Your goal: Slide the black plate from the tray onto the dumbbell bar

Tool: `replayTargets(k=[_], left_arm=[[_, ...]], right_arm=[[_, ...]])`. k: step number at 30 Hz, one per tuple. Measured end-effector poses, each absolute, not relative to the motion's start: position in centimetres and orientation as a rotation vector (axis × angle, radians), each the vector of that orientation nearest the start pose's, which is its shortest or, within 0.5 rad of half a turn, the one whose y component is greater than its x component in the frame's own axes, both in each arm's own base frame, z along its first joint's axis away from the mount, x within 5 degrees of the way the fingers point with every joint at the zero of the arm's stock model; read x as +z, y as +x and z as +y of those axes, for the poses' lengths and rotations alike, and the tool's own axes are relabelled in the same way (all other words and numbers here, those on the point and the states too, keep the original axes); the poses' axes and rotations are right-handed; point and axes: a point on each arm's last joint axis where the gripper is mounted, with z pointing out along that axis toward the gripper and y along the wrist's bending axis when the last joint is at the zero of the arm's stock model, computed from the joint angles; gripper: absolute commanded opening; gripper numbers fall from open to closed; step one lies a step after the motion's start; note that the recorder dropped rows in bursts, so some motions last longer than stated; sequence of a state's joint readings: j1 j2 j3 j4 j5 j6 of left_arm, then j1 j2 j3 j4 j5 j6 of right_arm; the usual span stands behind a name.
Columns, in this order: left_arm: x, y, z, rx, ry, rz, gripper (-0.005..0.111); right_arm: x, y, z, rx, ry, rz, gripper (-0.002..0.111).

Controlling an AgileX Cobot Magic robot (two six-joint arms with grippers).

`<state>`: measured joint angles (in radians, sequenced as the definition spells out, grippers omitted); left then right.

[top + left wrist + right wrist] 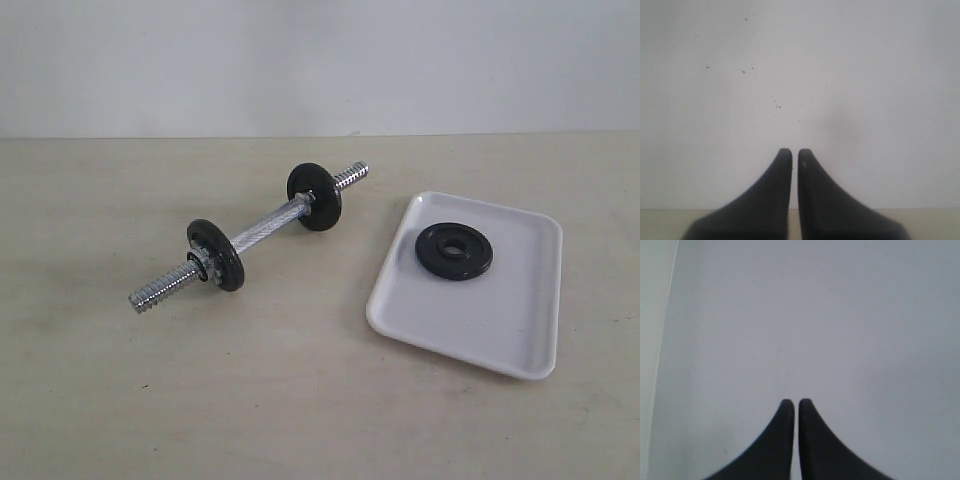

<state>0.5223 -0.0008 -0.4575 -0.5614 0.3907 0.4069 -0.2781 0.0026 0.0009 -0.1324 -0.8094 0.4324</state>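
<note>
Nothing started: black plate lies flat in the tray; dumbbell bar apart; left gripper and right gripper pressed together, empty

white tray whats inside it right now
One black plate lies flat inside the tray, toward its far end; the rest of its floor is bare. The patch under the plate is hidden, except through the centre hole.

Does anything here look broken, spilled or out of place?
Nothing stands out. The black plate lies flat in the tray; the dumbbell bar rests on the table beside it, carrying two similar discs, all intact.
</note>
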Motion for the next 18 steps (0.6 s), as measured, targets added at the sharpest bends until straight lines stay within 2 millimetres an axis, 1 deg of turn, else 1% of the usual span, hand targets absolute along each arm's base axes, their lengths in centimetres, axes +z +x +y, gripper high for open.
replayTargets(k=[6,8,11,14,18], left_arm=[[32.9,1.6,-1.2,0.199,-0.265,1.342,0.004],[32.9,1.6,-1.2,0.199,-0.265,1.342,0.004],[32.9,1.6,-1.2,0.199,-0.265,1.342,0.004],[32.9,1.6,-1.2,0.200,-0.266,1.340,0.004],[33.0,1.6,-1.2,0.203,-0.268,1.331,0.004]], right_arm=[[27.9,1.9,-0.8,0.486,0.356,0.554,0.000],[27.9,1.8,-1.1,0.657,0.437,0.504,0.000],[27.9,1.8,-1.2,0.876,0.512,0.443,0.000],[27.9,1.7,-1.7,0.998,0.588,0.374,0.000],[27.6,1.4,-2.7,1.082,0.702,0.257,0.000]])
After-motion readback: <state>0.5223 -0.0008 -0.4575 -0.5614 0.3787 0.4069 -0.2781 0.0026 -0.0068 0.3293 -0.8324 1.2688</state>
